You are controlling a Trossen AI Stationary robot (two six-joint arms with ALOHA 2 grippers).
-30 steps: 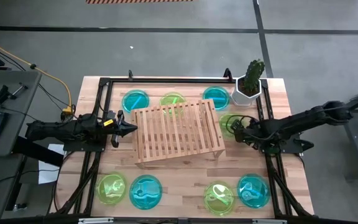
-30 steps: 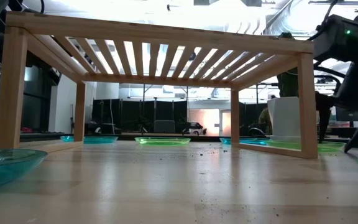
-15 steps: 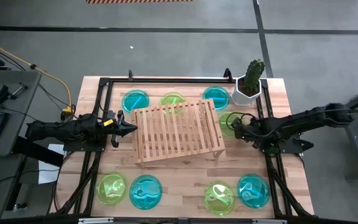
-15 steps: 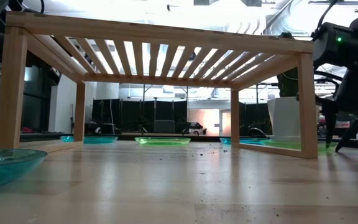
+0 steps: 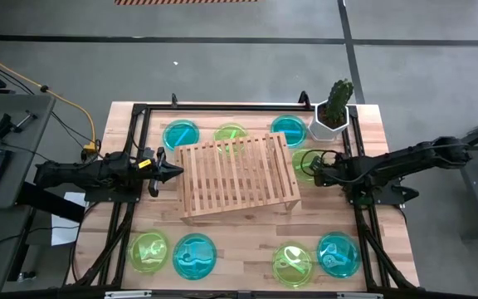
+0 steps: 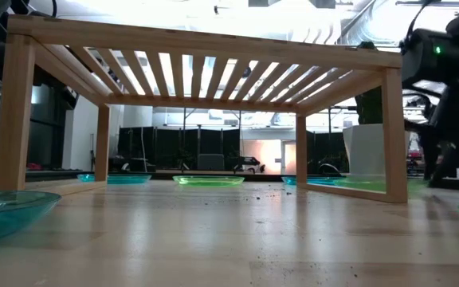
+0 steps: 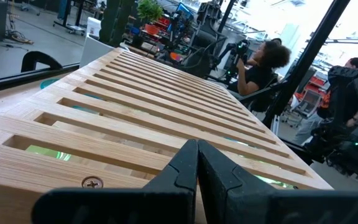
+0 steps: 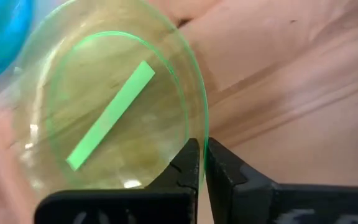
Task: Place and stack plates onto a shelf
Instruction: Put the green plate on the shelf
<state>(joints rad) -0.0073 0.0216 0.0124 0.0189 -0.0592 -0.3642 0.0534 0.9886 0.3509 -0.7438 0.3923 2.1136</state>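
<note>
Plates ring the shelf (image 5: 236, 176) on the table (image 5: 247, 237): three lie along the far edge, four along the near edge, and one lime green plate (image 5: 305, 165) sits just beside the shelf's right end. Compared with a second ago, the right gripper (image 5: 316, 172) has slid a touch toward the table's far edge at that plate, and its fingers (image 8: 189, 163) are clenched on the plate's rim. The left gripper (image 5: 175, 171) has not moved; it rests pinched together, holding nothing, at the shelf's left edge.
</note>
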